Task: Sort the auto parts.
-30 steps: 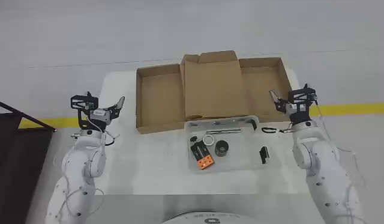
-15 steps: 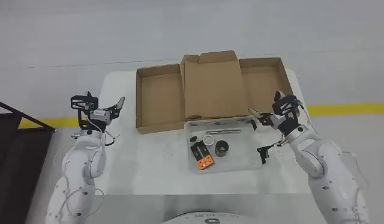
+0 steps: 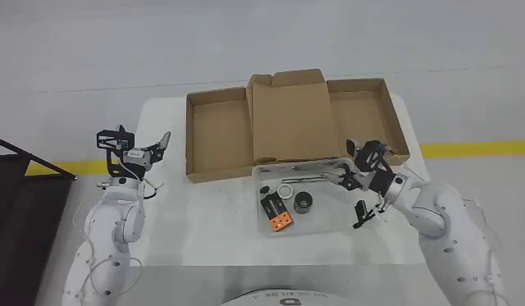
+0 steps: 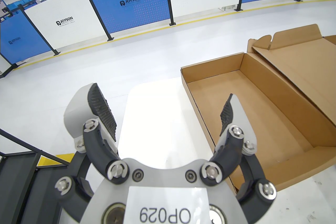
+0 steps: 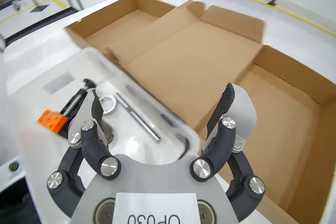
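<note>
Top view: the right gripper (image 3: 340, 165) is hovering, fingers spread wide and empty, over the far right corner of the clear plastic tray (image 3: 328, 217), beside the open brown cardboard box (image 3: 217, 134). An orange perforated block (image 3: 281, 221), a white ring (image 3: 285, 190), a black cylinder (image 3: 304, 201) and a thin metal rod (image 3: 308, 177) are lying in the tray. A small black part (image 3: 361, 212) is sitting possibly on its rim. The left gripper (image 3: 134, 144) is hanging wide open, gripping nothing, over the left edge of the white table (image 3: 205, 216).
</note>
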